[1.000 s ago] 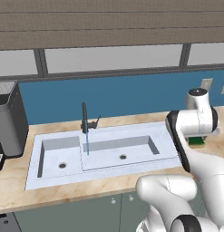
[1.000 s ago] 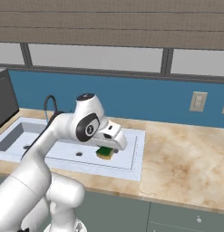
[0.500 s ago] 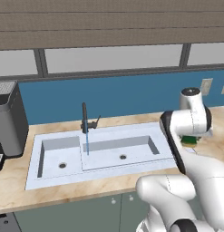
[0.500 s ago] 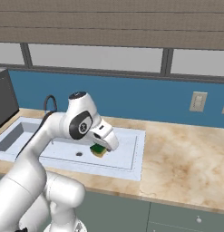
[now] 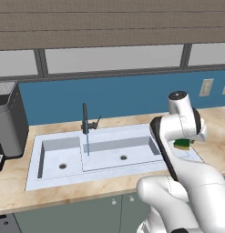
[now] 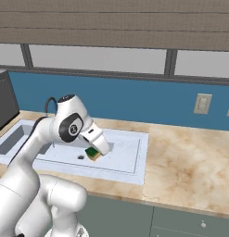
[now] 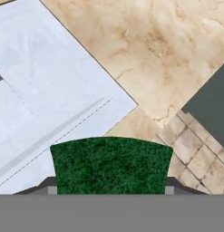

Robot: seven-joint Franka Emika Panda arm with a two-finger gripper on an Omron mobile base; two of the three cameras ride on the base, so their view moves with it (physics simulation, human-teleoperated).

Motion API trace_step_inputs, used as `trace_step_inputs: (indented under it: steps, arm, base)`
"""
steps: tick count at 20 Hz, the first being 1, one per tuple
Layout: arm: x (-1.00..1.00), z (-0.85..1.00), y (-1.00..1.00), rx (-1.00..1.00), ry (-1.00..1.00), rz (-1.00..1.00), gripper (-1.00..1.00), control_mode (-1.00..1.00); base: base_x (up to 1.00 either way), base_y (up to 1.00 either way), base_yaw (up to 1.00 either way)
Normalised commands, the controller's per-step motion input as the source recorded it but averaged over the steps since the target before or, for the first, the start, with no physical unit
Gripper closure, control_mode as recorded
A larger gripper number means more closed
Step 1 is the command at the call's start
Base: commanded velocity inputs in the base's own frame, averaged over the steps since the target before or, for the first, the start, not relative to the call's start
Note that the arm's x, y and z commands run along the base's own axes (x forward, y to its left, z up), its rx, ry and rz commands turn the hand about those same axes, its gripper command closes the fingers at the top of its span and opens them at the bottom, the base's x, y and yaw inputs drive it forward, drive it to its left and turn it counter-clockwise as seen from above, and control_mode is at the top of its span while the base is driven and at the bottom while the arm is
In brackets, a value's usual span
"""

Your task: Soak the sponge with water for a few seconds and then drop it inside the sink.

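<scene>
Gripper [image 6: 95, 152] clamps flat, coarse green sponge [image 7: 111, 165] above sink [image 6: 130, 159].

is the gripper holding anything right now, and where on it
Yes: the gripper is shut on the sponge, gripping it by its two opposite side edges.

1. I see the sponge [image 7: 111, 165] with a dark green, fuzzy-textured top; its underside shows yellow [image 6: 93, 154].
2. The sink [image 5: 50, 175] reads pale blue-white, each basin with a dark round drain.
3. The water [image 5: 88, 143] is a thin pale-blue line.
4. Faucet [image 5: 85, 118]: black.
5. The tabletop [image 6: 190, 162] is beige marble with tan veining.
6. Wall behind [image 5: 123, 98]: solid mid-blue.
7. Cabinet fronts [image 6: 181, 227] grey-green.
8. Floor [image 7: 195, 149]: tan tiles, dark grout.
</scene>
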Motion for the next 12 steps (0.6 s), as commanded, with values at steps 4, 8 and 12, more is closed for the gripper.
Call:
trace_step_inputs:
  steps: [4, 8, 12]
  arm:
    - [0.00, 0.00, 0.37, -0.03, -0.01, -0.08, 1.00, -1.00]
    - [0.00, 0.00, 0.57, -0.08, 0.00, -0.13, 1.00, -1.00]
    - [0.00, 0.00, 0.73, -0.08, -0.01, -0.14, 1.00, -1.00]
  base:
    - [0.00, 0.00, 0.00]
    - [0.00, 0.00, 0.00]
    - [0.00, 0.00, 0.00]
